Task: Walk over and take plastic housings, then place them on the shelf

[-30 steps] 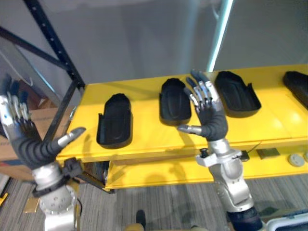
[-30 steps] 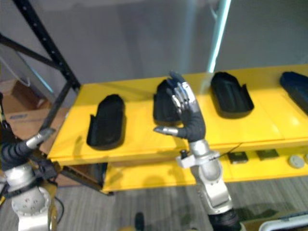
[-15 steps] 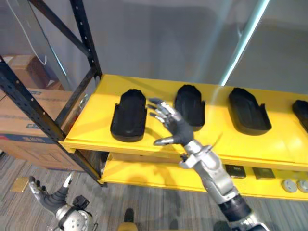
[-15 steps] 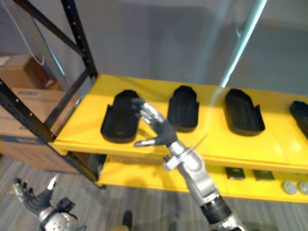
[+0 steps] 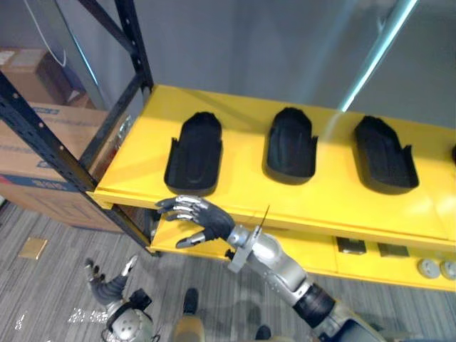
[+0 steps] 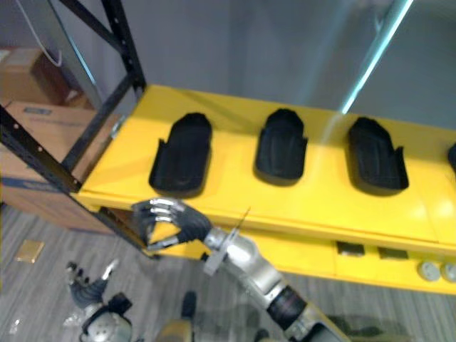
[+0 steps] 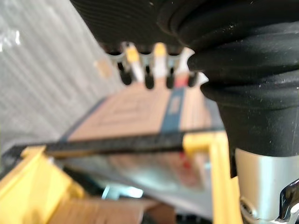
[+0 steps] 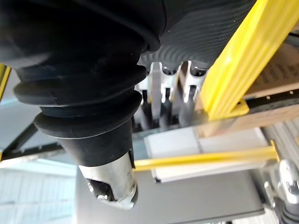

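Far left, cardboard boxes (image 5: 35,153) sit behind the black rack upright (image 5: 135,43). Low down near the floor, the left hand (image 5: 108,285) hangs with fingers spread, holding nothing.

Three black plastic housings lie in a row on the yellow shelf (image 5: 335,192), well apart, hollow side up: the left housing (image 5: 194,153), the middle housing (image 5: 291,144) and the right housing (image 5: 385,154). The right hand (image 5: 203,217) hovers just before the shelf's front edge, below the left housing – fingers loosely extended, thumb apart, empty.

The housings look like thin moulded shells, so probably light and stiff, with a smooth finish that may slip under metal fingers. A hold across the narrow width, thumb on one side wall and fingers on the other, seems safest; squeezing hard could flex the walls.

At the right edge a fourth dark shape (image 5: 453,153) is cut off – likely another housing, though I cannot tell. Small parts (image 5: 350,246) on the lower shelf (image 5: 313,253) are too small to identify. Whether the right hand touches the shelf edge is unclear.
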Tool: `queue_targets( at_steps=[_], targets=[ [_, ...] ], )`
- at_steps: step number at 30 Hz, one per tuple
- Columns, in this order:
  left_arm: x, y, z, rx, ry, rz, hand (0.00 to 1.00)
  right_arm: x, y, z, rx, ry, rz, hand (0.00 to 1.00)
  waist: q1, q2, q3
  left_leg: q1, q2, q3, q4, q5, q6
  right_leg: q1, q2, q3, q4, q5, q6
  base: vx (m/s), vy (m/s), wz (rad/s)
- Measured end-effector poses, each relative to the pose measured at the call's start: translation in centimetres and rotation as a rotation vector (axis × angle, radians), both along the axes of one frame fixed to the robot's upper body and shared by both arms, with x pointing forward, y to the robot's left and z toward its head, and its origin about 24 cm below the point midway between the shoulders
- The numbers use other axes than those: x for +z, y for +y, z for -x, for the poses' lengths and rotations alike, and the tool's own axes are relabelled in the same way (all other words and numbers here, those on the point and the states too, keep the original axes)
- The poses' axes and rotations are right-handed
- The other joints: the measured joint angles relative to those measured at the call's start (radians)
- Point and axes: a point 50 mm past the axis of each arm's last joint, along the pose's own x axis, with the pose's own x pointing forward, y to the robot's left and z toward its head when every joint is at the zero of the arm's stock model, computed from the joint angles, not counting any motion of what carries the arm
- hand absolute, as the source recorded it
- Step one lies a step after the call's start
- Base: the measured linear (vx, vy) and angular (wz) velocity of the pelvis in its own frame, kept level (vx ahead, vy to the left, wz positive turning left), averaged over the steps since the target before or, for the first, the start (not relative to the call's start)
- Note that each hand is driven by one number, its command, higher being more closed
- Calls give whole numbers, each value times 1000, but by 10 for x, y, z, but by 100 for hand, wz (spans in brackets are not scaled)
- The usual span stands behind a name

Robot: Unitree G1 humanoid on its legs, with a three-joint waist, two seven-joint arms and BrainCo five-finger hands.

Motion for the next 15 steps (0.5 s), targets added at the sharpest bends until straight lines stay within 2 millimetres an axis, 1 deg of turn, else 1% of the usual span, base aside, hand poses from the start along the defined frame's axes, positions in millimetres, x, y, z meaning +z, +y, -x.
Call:
queue_targets(
  at_steps=[5,6,10,13,15],
  targets=[
    [6,-16,-11,-66,-39,47,0,4,11,3,32,-39,21,100,0,14,26,-12,0,-1,1,1,0,-12,1,-2,5,1,1,18,-10,1],
    [7,-20,-12,-79,-43,53,0,2,14,1,33,-38,36,100,1,18,30,-12,-1,-2,2,2,-1,-12,0,-4,6,3,5,44,-21,3],
    [6,-25,-13,-102,-43,69,0,-1,17,-3,8,-36,63,100,3,29,38,-13,-4,-14,4,2,-1,-7,-1,-11,7,2,3,37,-22,8],
    [5,-28,-14,-110,-46,101,0,2,17,-10,-11,-54,77,100,2,52,52,-13,-6,-26,5,2,-1,0,-1,-22,7,0,1,-2,-15,9],
    [6,-32,-15,-135,-51,101,0,5,16,-14,-29,-60,75,100,6,60,62,-14,-5,-33,5,2,-2,7,0,-33,8,-3,2,-20,-18,12]
  ],
)
